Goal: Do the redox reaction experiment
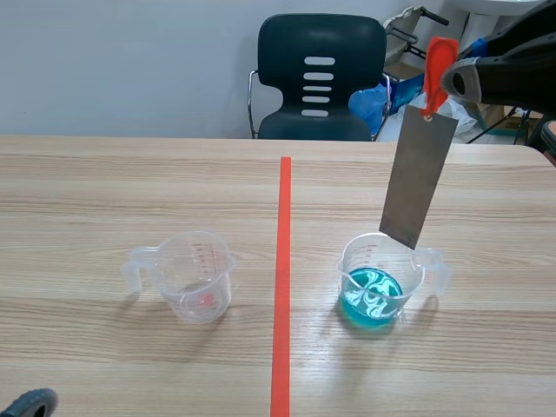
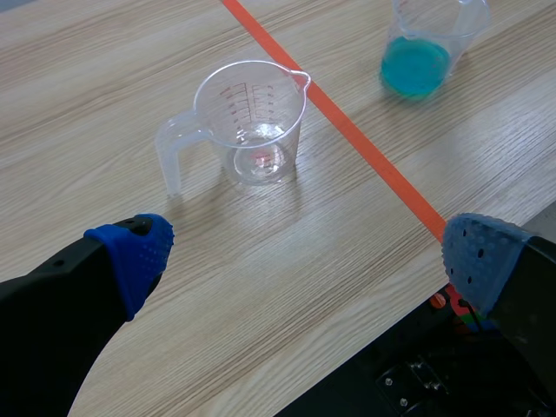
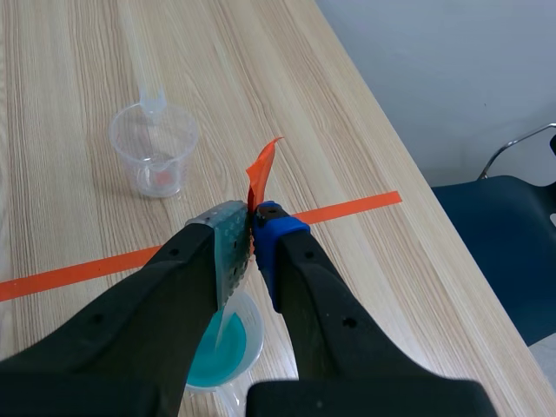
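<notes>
Though apart, two cups [image 1: 195,278] [image 1: 380,291], one strip [image 1: 419,178]

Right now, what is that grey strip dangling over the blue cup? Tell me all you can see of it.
The grey strip is a long, flat rectangle that looks like dull metal, hanging slightly tilted. An orange-red tab at its top is pinched in the right gripper. Its lower end sits at the mouth of the clear cup, seemingly above the blue liquid; whether it touches the rim is unclear.
</notes>
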